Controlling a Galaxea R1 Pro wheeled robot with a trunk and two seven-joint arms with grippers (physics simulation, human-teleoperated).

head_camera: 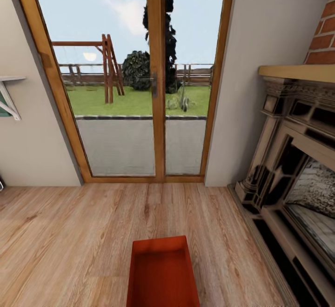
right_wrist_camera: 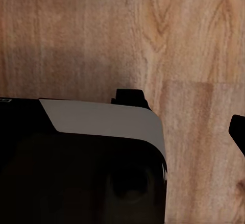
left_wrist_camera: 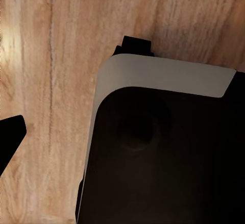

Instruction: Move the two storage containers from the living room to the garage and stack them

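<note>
One orange-red container (head_camera: 163,274) sits on the light wood floor (head_camera: 70,232) of the living room, near the robot and straight ahead, its long side running away toward the glass patio door (head_camera: 156,88). It is open-topped and looks empty. The fireplace (head_camera: 293,167) stands along the right, close beside the container's path, and a wall with a white shelf fills the left.

Each wrist camera looks down on floorboards past a dark, white-edged body of the robot. The left end effector (left_wrist_camera: 71,86) shows a dark fingertip at the left edge of its view, and the right end effector (right_wrist_camera: 186,114) one at the right edge; neither holds anything, and I cannot tell how wide either is spread.

The risks from here are a matter of judgement. Both arms hang low and away from the container, so a reach could come in off-centre and push the light bin along the smooth boards instead of gripping its flared wall. Pinching one wall alone may let it tilt and slip. Turning with it near the fireplace base could knock it loose.
</note>
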